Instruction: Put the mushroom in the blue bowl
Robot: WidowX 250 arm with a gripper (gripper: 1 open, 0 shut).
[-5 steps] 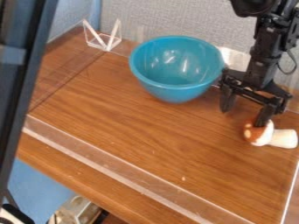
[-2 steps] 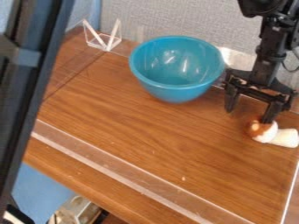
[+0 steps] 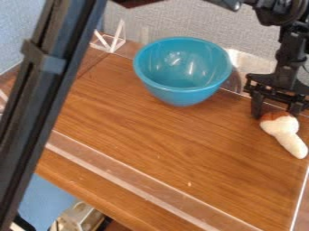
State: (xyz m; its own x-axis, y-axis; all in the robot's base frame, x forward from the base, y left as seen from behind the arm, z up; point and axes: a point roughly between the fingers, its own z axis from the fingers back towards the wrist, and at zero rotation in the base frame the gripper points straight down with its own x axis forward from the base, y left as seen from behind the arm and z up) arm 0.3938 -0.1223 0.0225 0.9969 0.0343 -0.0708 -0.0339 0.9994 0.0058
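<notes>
Wooden table (image 3: 157, 153): brown grained top, filling most of the view, with a pale strip along its near edge.

Blue bowl (image 3: 182, 70): round, deep, glossy turquoise, standing upright on the far middle of the table; nothing visible inside it.

Mushroom (image 3: 287, 134): small, lying on its side at the right edge of the table, to the right of the bowl and nearer than it, well apart from the bowl. The cream stem points toward the near right; the orange-brown cap end is tucked under the gripper and mostly hidden.

Gripper (image 3: 279, 111): black, pointing straight down on a dark arm, directly over the cap end of the mushroom. Its fingers (image 3: 261, 106) stand partly apart, straddling the cap; whether they press on it cannot be told.

Clear wire stand (image 3: 111, 40): small triangular frame at the far left of the table.

Dark pole (image 3: 54, 99): blurred, slanting across the left foreground, close to the camera.
</notes>
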